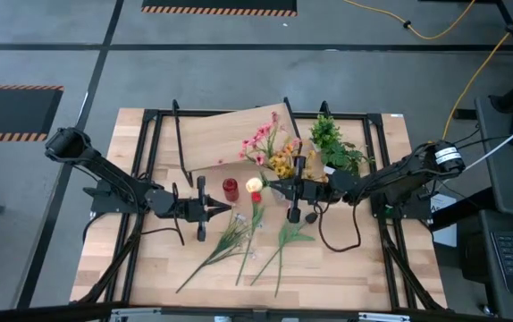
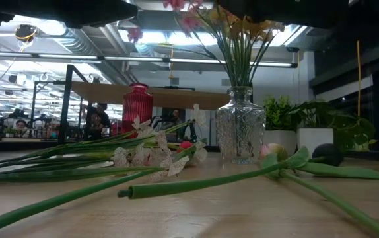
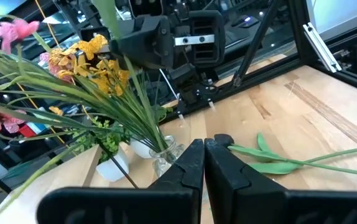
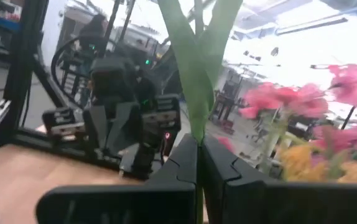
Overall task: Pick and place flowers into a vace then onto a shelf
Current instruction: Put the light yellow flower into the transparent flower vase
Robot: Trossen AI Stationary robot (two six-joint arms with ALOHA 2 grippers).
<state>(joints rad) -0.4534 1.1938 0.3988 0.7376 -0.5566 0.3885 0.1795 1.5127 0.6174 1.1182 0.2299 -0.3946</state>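
Two dark arms meet near the middle of the wooden bench (image 1: pixel 346 268). The right end effector (image 4: pixel 198 149) is clenched on a green flower stem (image 4: pixel 194 81), which rises straight up between its fingers. The left end effector (image 3: pixel 204 152) is clenched too, with nothing in it, and it hovers over the bench near the loose flowers (image 1: pixel 239 237) that lie flat in front of both arms. A clear glass vase (image 2: pixel 241 132) stands upright and already has pink and yellow flowers (image 1: pixel 274 148) in it. Beside it stands a red ribbed vase (image 2: pixel 137 106). The shelf (image 1: pixel 230 134), a light-wood board on black legs, sits behind the vases, and two potted green plants are at its right end.
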